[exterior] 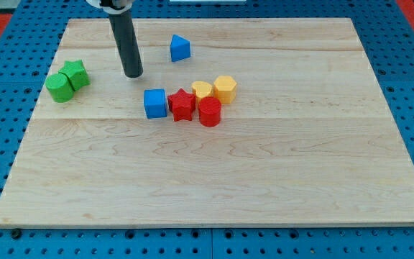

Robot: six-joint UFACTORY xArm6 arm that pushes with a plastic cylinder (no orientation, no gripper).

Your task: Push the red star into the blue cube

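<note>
Red star (182, 104): small, rigid, likely light, prone to slide and spin on the smooth tabletop (214, 180). No gripper, so nothing to open, close or hold; only my tip (133, 74), far-left of the cluster, touching no block. Best pushed square on the right side. Deep red, lobed, already touching or just beside blue cube (154, 103), with red cylinder (209, 112) crowding its right.
</note>
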